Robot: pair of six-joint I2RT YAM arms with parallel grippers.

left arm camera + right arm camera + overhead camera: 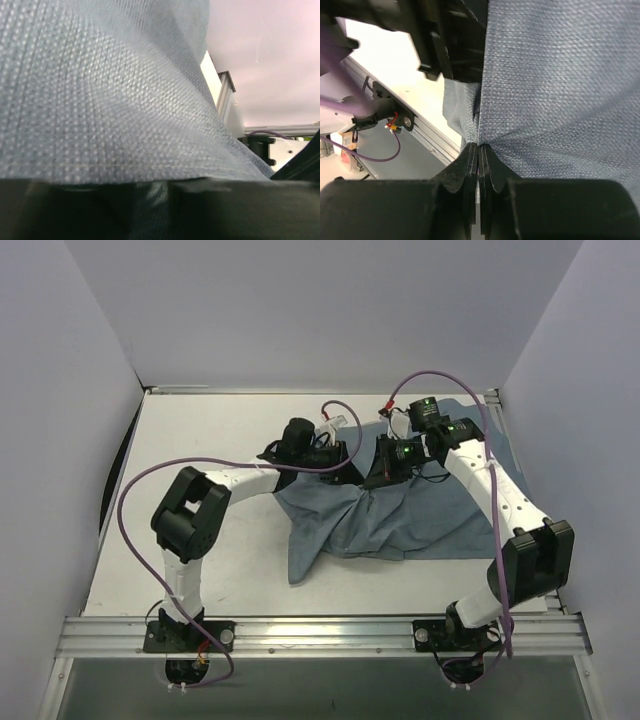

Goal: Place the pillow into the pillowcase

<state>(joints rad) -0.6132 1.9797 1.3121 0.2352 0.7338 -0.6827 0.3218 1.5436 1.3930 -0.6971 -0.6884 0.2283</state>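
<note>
The grey-blue pillowcase lies crumpled on the table's centre-right, pulled up into a peak where both grippers meet. My left gripper is partly open at its fabric; in the left wrist view the cloth drapes over the dark fingers, with a strip showing between them. My right gripper is shut on a stitched hem of the pillowcase; in its wrist view the gripper is pressed together on the fold. The left gripper's black body is right beside it. The pillow is not in view.
The white table is boxed in by white walls on three sides. An aluminium rail runs along the near edge with both arm bases. Purple cables loop beside the arms. A metal strip lines the far edge.
</note>
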